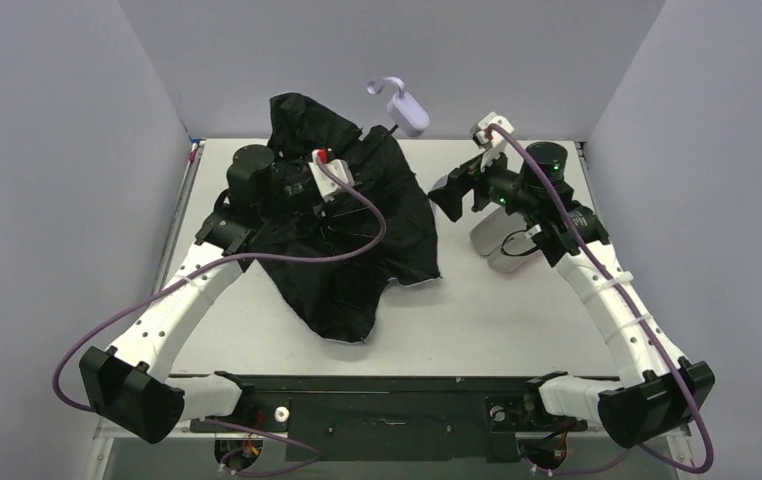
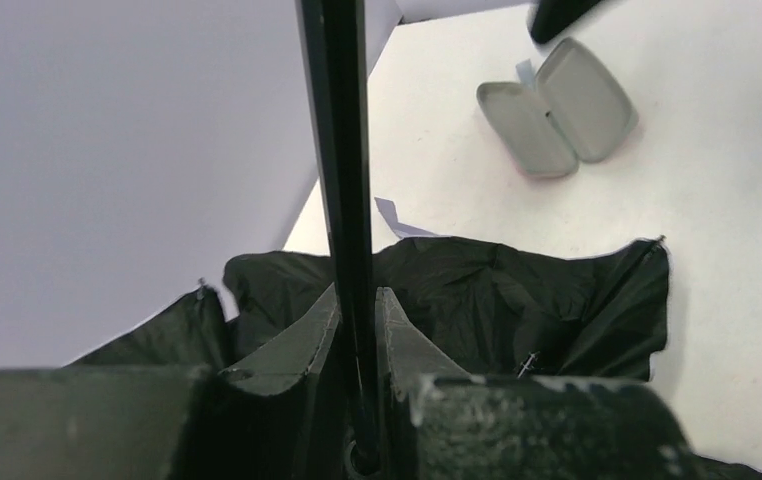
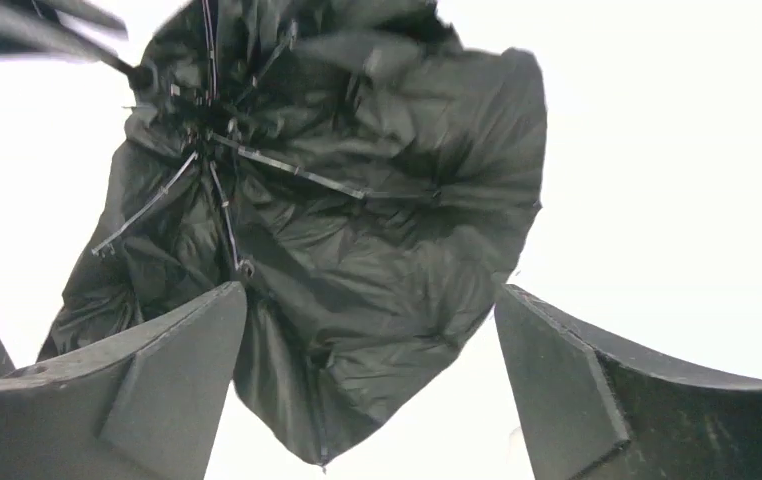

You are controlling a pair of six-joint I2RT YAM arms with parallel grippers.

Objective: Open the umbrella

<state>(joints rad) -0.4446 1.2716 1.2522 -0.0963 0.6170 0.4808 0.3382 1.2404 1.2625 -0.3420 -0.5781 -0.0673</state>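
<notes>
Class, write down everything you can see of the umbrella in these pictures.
The umbrella is a compact folding one, only partly spread. Its crinkly fabric canopy lies slack and crumpled on the table, black underside up, with thin metal ribs showing. Its thin black shaft rises toward the far wall and ends in a small lavender handle with a strap. The left gripper is shut on the shaft.
</notes>
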